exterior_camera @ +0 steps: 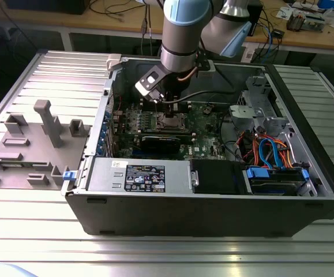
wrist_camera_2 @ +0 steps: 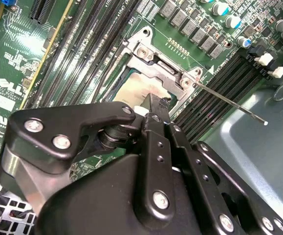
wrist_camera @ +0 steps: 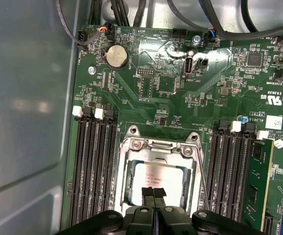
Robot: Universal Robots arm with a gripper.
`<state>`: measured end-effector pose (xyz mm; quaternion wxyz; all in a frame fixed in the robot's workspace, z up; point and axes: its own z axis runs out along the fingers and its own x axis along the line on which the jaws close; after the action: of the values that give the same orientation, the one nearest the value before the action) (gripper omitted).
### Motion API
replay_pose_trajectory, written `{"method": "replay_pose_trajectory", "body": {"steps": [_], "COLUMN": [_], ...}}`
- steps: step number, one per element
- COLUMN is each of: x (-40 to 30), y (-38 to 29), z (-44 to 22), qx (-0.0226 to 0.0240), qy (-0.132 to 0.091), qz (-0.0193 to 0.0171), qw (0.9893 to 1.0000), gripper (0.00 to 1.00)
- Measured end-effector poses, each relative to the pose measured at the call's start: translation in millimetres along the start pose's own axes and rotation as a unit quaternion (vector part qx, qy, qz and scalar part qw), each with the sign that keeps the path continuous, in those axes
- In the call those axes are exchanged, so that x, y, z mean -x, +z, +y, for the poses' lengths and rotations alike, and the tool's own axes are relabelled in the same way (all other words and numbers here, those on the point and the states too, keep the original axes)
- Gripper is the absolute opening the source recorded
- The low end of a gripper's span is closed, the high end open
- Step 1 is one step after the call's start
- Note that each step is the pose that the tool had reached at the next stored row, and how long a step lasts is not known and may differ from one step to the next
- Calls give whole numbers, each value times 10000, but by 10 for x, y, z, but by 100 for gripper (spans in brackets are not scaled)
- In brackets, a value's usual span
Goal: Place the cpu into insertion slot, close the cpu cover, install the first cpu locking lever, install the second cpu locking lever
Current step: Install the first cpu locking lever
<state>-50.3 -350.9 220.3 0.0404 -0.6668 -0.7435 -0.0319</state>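
Hanging over the socket inside the open case (exterior_camera: pixel 213 213), the pincer (wrist_camera: pixel 153 192) has its two fingers pressed together with nothing between them. In the first wrist view its tips sit over one edge of the cpu (wrist_camera: pixel 156 172); whether they touch it cannot be told. The cpu lies flat in the socket, its grey top showing through the window of the cover (wrist_camera: pixel 157 146), which lies down around it. The socket is mid-board (wrist_camera: pixel 180 98), between two banks of slots (wrist_camera: pixel 95 166). In the second wrist view a thin lever (wrist_camera_2: pixel 229 103) sticks out from the cover's corner, away from the pincer. The case rests on the desk (exterior_camera: pixel 40 231).
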Motion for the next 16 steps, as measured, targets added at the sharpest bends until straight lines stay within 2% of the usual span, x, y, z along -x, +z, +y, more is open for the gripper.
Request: {"method": "replay_pose_trajectory", "body": {"steps": [16], "x": [-7], "y": [-73], "z": [-1], "qx": [-2], "qy": [0], "qz": [-3], "qw": [10000], "gripper": [11]}}
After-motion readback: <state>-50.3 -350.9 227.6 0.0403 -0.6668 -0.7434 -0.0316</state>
